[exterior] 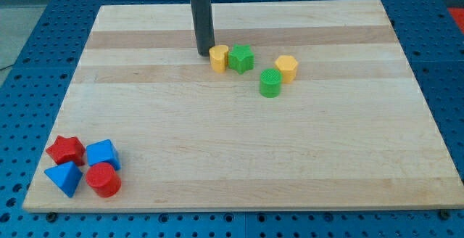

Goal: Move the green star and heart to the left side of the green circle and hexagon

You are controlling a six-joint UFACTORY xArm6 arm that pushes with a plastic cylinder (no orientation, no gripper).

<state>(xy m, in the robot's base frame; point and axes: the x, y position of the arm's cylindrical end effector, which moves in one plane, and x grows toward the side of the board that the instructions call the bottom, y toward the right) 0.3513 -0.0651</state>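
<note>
Tip holds nothing, sits at 9 o'clock of yellow heart, which touches green star. Green circle and yellow hexagon at 3 to 4 o'clock. I'd re-approach from 3 o'clock, push slowly toward 9.

My tip sits just left of the yellow heart (beside the green star).

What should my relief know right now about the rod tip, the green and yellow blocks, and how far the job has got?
My tip sits just left of the yellow heart block, about touching it.
The green star block is against the heart's right side.
The green circle block and yellow hexagon block lie right of the pair.
Done: star and heart are already left of them.
Left: probably nothing; confirm the spacing.
</note>
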